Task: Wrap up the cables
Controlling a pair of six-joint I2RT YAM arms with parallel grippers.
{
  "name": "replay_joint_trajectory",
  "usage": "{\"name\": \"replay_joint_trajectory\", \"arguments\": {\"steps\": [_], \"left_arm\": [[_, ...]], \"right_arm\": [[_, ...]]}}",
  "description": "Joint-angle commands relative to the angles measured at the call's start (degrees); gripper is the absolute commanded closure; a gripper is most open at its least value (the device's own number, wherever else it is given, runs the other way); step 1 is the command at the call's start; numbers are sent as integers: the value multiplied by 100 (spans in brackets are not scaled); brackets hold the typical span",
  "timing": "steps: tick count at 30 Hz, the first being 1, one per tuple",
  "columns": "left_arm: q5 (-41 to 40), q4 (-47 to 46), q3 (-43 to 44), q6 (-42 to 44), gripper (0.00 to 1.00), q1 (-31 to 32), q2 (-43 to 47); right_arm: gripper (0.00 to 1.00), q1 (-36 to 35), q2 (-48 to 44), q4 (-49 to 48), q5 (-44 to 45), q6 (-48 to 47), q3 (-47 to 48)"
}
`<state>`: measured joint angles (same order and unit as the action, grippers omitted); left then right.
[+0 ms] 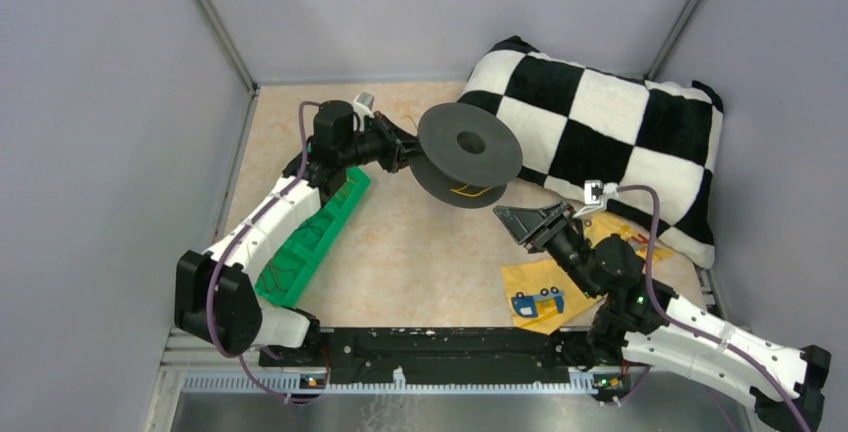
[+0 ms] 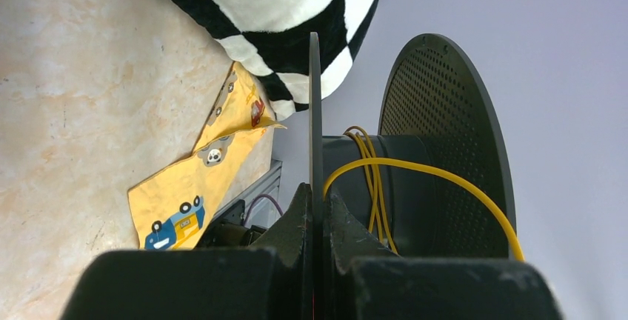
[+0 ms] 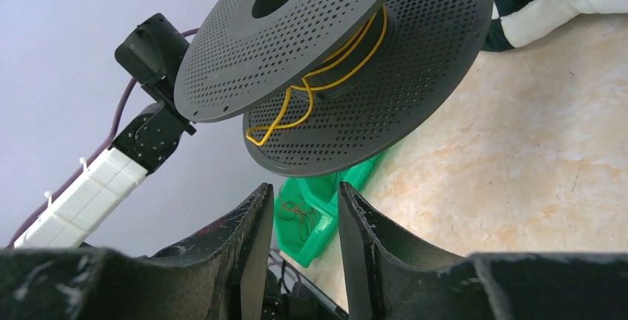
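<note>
- Plainly, the cable (image 3: 320, 83) is thin, light and floppy, loosely looped round the spool (image 1: 470, 142) hub, one loop sagging out.
- Left claw (image 2: 316, 201) pinches a spool flange, holding it off the bench (image 1: 420, 252).
- Right claw (image 3: 304, 190), half spread, empty: best nip the slack loop gently.

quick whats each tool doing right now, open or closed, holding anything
left tool: closed on a flange edge of the black spool
right tool: open, holding nothing
</note>
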<state>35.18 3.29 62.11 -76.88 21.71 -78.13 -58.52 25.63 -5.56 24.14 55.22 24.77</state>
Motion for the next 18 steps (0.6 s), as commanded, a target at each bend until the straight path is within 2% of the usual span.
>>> {"name": "replay_joint_trajectory", "arguments": {"steps": [1,5,18], "left_arm": [[300,-600,-44,-278,100,-46,307],[309,-609,-83,-276,100,-77,332],[330,-745,-224,-341,100,-123,442]], "right_arm": [[61,122,278,-767,-233,-169,221],[57,199,411,-1039,-404,-144,225],[57,372,845,-1505,-619,-59,282]]}}
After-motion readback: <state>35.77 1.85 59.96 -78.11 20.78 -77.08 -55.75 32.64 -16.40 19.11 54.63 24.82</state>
